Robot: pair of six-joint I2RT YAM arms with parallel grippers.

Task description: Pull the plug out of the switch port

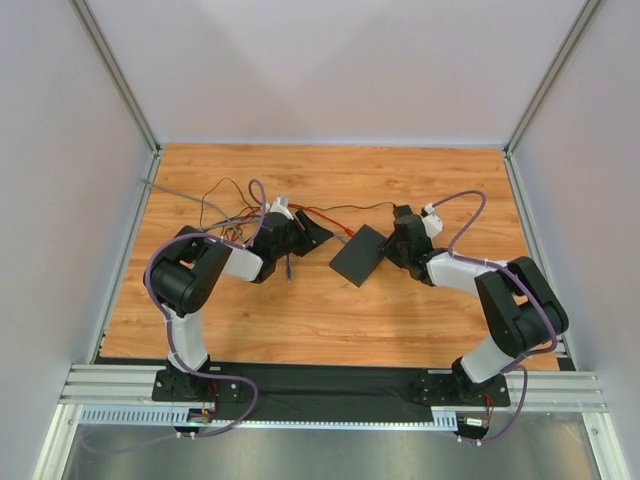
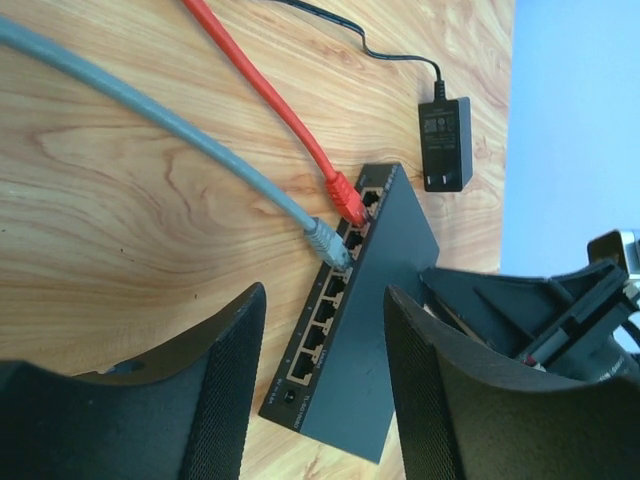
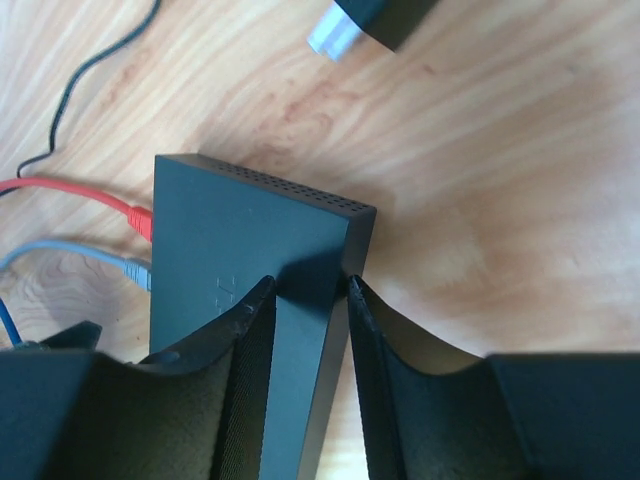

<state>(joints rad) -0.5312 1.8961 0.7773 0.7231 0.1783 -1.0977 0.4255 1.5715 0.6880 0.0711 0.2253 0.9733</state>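
Wood tabletop (image 1: pixel 300 310). Right gripper (image 3: pixel 308 290) clamped on switch (image 3: pixel 250 230) edge. Left gripper (image 2: pixel 325 295) spread apart, red plug (image 2: pixel 345 195) and grey plug (image 2: pixel 328 243) just ahead of its fingertips, both seated; pull not begun.

switch (image 1: pixel 358 256): flat matte-black box near the table's centre in the top view, its port edge facing 10 o'clock and its 4 o'clock side pinched between the right gripper's (image 3: pixel 310 290) fingers
port row (image 2: pixel 322 315): along one narrow edge, several ports empty
red plug (image 2: pixel 343 192): seated in a port, cable leading off toward 11 o'clock in the left wrist view
grey plug (image 2: pixel 326 240): seated just beside the red plug, at its 7 o'clock, cable leaving toward 10 o'clock
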